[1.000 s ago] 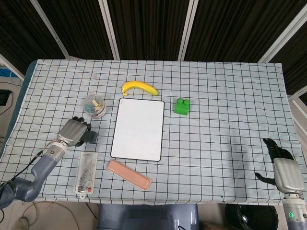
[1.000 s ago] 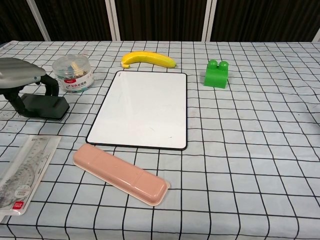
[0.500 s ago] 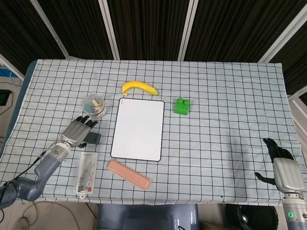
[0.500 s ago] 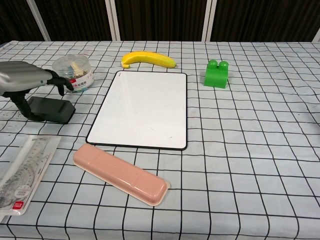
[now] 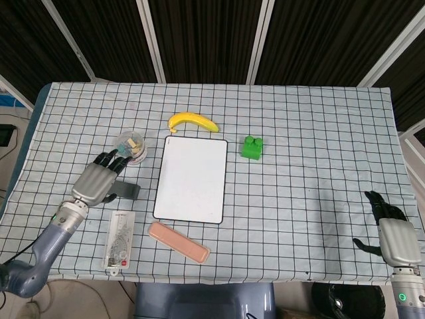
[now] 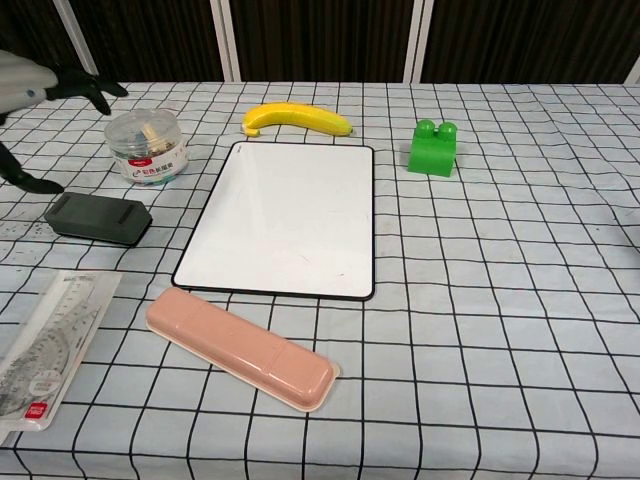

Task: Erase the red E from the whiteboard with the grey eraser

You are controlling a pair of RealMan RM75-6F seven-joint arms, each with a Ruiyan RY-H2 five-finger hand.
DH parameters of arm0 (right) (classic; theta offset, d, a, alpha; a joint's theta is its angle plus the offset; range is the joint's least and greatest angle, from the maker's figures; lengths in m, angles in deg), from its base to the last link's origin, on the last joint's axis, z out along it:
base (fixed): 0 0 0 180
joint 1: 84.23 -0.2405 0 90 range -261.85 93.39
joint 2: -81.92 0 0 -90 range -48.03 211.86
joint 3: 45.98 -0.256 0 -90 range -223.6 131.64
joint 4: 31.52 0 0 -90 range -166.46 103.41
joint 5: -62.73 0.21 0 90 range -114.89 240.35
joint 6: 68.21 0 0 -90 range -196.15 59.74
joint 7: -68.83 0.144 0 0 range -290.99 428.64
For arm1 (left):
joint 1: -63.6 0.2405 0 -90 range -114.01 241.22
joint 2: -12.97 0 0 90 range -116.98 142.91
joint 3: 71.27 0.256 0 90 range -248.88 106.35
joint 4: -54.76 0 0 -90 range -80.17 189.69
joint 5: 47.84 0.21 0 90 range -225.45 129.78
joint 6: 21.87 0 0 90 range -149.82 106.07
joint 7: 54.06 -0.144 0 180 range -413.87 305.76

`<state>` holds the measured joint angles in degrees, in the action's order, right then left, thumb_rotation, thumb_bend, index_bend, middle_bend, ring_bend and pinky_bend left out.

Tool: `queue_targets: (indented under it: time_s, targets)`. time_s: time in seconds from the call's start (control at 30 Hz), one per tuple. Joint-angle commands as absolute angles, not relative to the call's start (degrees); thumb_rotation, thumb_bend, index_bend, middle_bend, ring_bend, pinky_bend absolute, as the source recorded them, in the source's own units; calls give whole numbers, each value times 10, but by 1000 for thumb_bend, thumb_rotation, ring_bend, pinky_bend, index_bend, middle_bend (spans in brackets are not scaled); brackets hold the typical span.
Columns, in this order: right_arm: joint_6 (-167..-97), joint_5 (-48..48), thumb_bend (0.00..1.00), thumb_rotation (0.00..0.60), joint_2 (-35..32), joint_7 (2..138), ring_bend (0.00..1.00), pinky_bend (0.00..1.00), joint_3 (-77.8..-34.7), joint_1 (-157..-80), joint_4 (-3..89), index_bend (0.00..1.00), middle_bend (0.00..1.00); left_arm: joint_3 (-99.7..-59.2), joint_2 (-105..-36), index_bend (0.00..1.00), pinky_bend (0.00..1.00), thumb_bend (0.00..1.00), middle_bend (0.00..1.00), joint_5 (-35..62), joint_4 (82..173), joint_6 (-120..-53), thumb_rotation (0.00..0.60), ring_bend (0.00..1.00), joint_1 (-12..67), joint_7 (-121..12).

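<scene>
The whiteboard (image 6: 285,218) is seen blank at the table's middle, no red E being visible, so the erasing is judged done. The eraser (image 6: 97,218) is laid left of it, released, with the left robot hand (image 5: 98,179) raised open above; the right robot hand (image 5: 393,234) is held empty, fingers apart. A jar (image 6: 147,147), banana (image 6: 296,118), green block (image 6: 433,148) and pink case (image 6: 240,347) are set around the board, nothing obstructing.

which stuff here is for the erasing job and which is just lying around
For the job: white rectangular whiteboard with black rim, dark grey block eraser, left hand.

Just lying about: yellow banana, green plastic brick, pink pencil case, clear round jar, clear ruler pack.
</scene>
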<state>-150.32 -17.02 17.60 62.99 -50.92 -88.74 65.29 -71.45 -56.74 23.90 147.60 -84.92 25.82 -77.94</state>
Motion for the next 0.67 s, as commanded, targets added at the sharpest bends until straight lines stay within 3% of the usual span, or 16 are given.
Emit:
queue_targets:
  time_s: [0.03,0.27,0.67]
  targets:
    - [-1507,-175,33,600,175,630,213,212,-509,-887,652,100,114,-692,-526,49,73,145,141,284,1528,-933,600,0,320,-773]
    - [-1519,-189,33,600,173,642,212,212,-510,-886,646,42,114,-658,-507,45,43,145,105,316,1536,-1022,600,0,407,-697]
    - [-1525,-201,33,600,171,639,210,212,-507,-884,634,46,114,-634,-491,0,31,126,56,385,1505,-1134,600,0,506,-565]
